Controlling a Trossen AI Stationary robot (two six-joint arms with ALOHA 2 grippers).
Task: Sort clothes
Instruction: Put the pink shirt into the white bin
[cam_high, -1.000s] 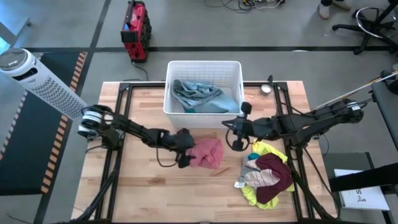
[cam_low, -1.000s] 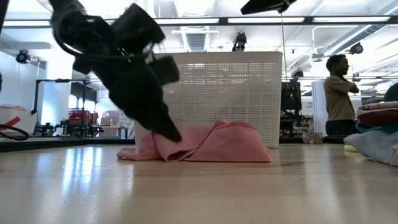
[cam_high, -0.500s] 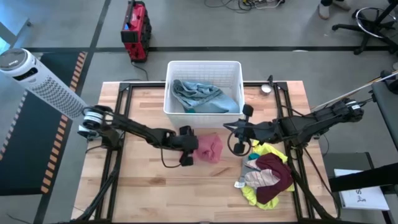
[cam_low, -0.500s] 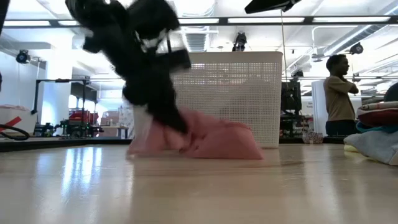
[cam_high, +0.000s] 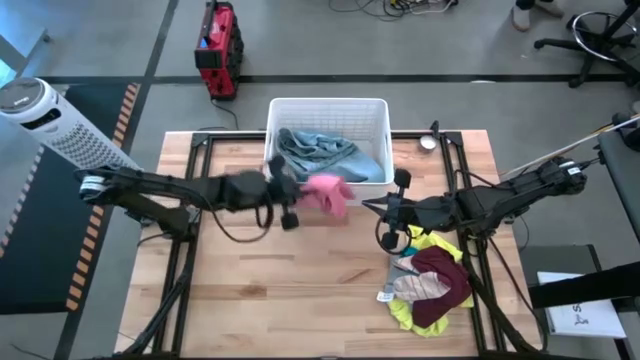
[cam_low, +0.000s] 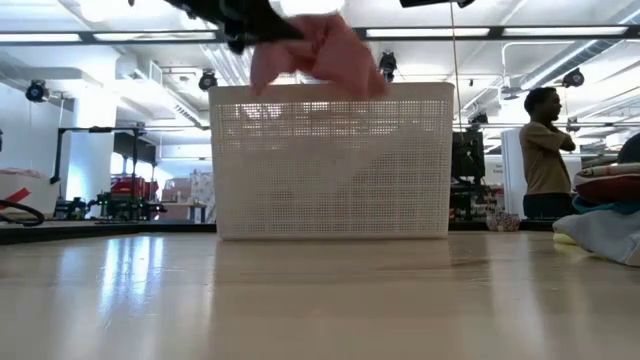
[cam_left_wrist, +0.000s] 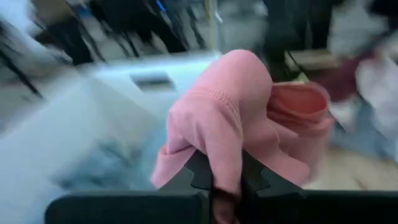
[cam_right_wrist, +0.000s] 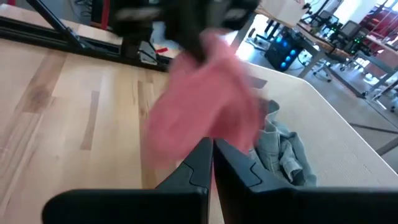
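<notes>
Above the basket (cam_high: 328, 106) front rim, the left gripper (cam_high: 296, 199) clamps a pink garment (cam_high: 328, 192), probably mid-drop; releasing comes next. Right gripper (cam_high: 388, 222) waits nearby, fingers together.

We are seeing a crumpled pink soft fabric garment (cam_high: 326, 193) hanging in the air at the basket's front rim | a light blue fabric garment (cam_high: 318, 152) lying bunched inside the basket | maroon, grey and bright yellow garments (cam_high: 432, 286) lying piled on the table's right.
</notes>
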